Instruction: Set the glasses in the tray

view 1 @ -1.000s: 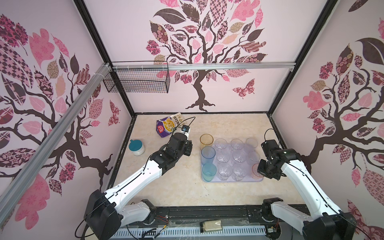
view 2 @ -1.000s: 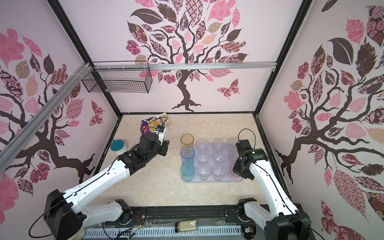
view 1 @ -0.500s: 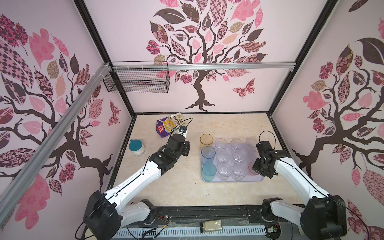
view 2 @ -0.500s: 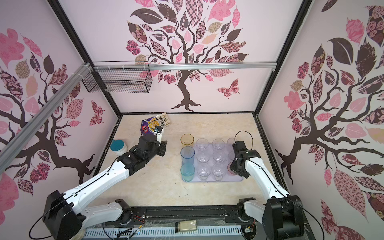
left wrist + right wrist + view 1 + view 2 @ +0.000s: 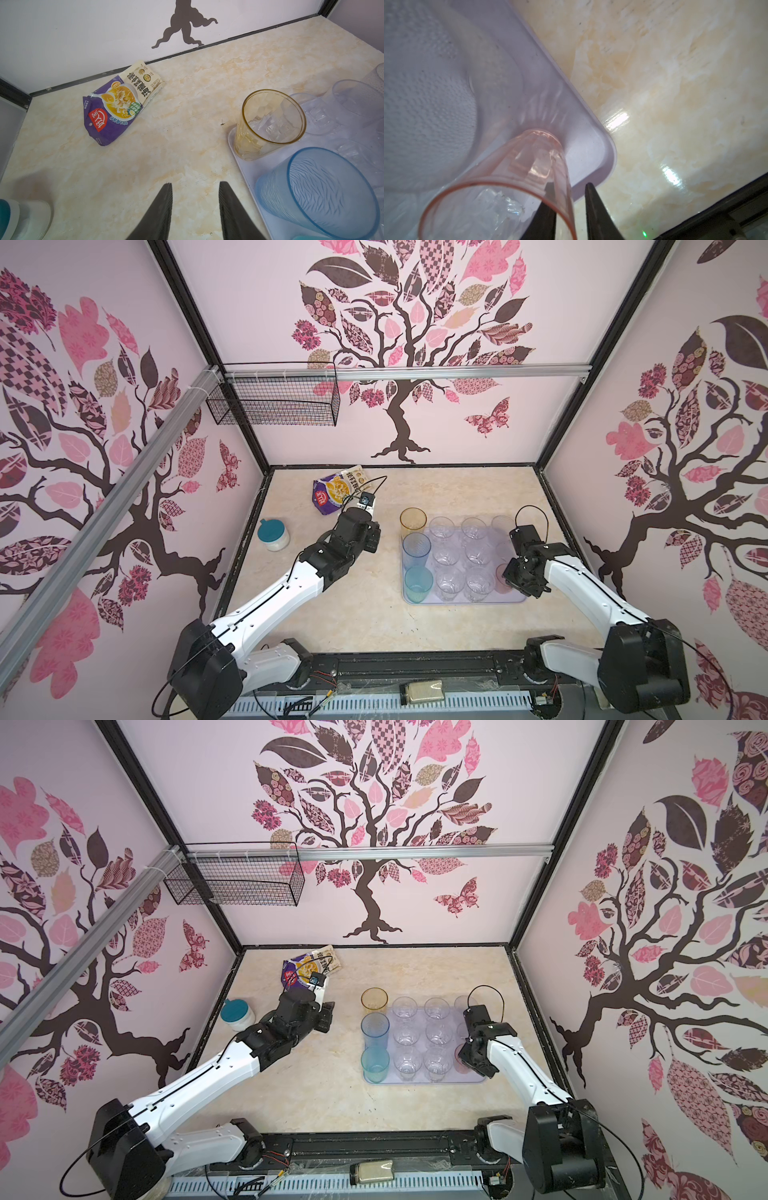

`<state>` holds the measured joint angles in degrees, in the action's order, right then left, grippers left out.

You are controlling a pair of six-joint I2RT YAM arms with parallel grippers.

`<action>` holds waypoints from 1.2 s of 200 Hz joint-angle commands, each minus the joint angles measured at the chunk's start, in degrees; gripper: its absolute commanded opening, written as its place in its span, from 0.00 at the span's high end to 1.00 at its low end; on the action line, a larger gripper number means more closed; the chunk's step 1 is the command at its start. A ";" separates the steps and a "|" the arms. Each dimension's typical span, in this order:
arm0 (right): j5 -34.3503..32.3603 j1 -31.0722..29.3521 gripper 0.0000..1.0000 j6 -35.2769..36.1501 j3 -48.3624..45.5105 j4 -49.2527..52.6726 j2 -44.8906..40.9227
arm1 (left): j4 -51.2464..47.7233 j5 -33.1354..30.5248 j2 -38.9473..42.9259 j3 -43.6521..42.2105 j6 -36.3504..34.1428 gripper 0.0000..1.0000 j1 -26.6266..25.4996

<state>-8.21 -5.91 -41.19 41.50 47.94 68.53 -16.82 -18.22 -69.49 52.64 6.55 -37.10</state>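
Note:
The pale-lavender tray (image 5: 465, 600) lies right of centre and holds an amber glass (image 5: 413, 521), a blue glass (image 5: 416, 549), a teal glass (image 5: 418, 583) and several clear glasses (image 5: 446, 556). A small pink glass (image 5: 512, 166) stands upright in the tray's near right corner (image 5: 591, 145). My right gripper (image 5: 569, 185) straddles its wall, one finger inside and one outside, with the jaws parted and a gap showing. In both top views the wrist covers most of the pink glass (image 5: 460, 1060). My left gripper (image 5: 195, 184) hangs open and empty over bare table left of the tray (image 5: 245, 166).
A purple noodle packet (image 5: 338, 489) lies at the back left. A white jar with a teal lid (image 5: 273, 534) stands by the left wall. A wire basket (image 5: 274, 404) hangs on the back rail. Walls close in on three sides.
My right gripper's jaws have parted from the pink glass's wall, and the glass now stands in the tray's corner. The left arm has hardly moved.

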 commanded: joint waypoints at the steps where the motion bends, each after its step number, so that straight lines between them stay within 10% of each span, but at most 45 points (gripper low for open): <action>1: -1.41 0.14 0.67 -0.67 0.96 1.03 -0.02 | -0.32 -0.85 -0.79 -1.22 -0.39 0.60 0.28; 75: -7.94 0.14 0.50 7.04 20.51 6.39 -3.45 | -0.07 -2.26 -0.02 -1.01 0.91 0.58 0.62; 129: -13.77 0.20 0.28 17.65 13.99 -29.00 -8.05 | 9.48 1.40 7.09 -5.55 5.06 0.46 8.34; 169: -21.98 0.17 0.23 24.93 1.51 -50.09 -8.94 | 20.46 -17.34 8.02 -10.34 -0.61 0.32 10.39; 189: -26.92 0.19 0.22 29.88 -8.06 -62.85 -10.34 | 17.75 -33.13 9.32 -10.56 8.19 0.33 15.66; 240: -28.35 0.14 0.21 32.84 -19.36 -78.87 -6.14 | 34.47 -43.06 6.83 -21.42 6.56 0.34 21.70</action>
<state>-34.15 -5.91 -10.24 24.14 -18.61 61.89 9.58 -52.12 -59.31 34.76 12.64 -17.12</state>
